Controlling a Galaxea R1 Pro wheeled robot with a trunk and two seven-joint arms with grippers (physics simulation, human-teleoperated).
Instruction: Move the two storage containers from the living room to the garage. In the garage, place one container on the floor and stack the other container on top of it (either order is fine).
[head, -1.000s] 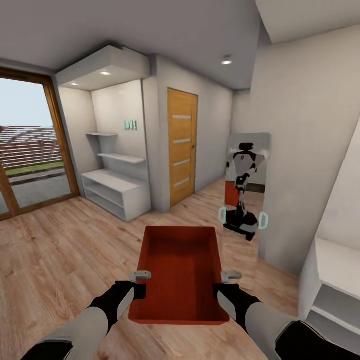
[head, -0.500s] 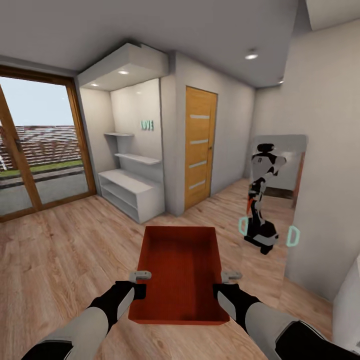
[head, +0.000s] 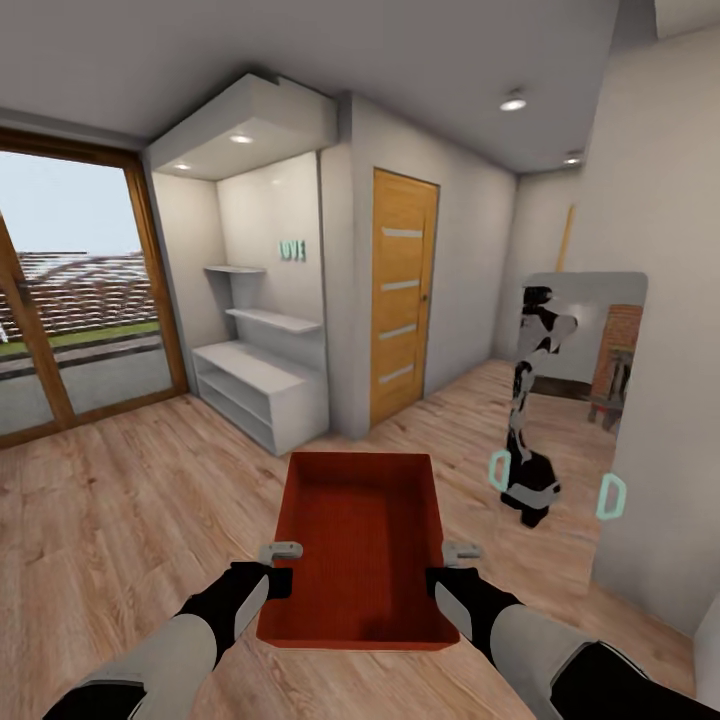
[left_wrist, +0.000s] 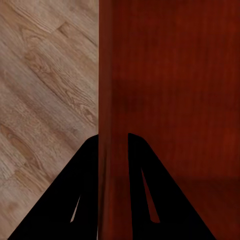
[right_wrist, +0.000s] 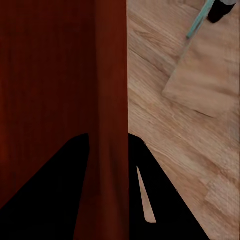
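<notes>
One orange-red open-top storage container (head: 360, 535) hangs level in front of me above the light wood-plank floor, held between both arms. My left gripper (head: 281, 568) is shut on its left side wall, and my right gripper (head: 447, 568) is shut on its right side wall. In the left wrist view the thin ribbed wall (left_wrist: 112, 90) runs between the black fingers (left_wrist: 82, 195) of the left gripper (left_wrist: 113, 140). In the right wrist view the container's wall (right_wrist: 110, 75) stands pinched by the right gripper (right_wrist: 109, 139). The bin is empty inside.
A tall mirror (head: 585, 330) on the right wall reflects the robot. A wooden door (head: 403, 290) stands ahead, with a white shelf unit (head: 255, 385) in an alcove to its left. A large glass door (head: 70, 300) is at the far left. A hallway opens between door and mirror.
The whole view has shifted, with door, shelves and mirror sliding rightwards, so the camera has moved. The container and both grippers keep the same hold.
</notes>
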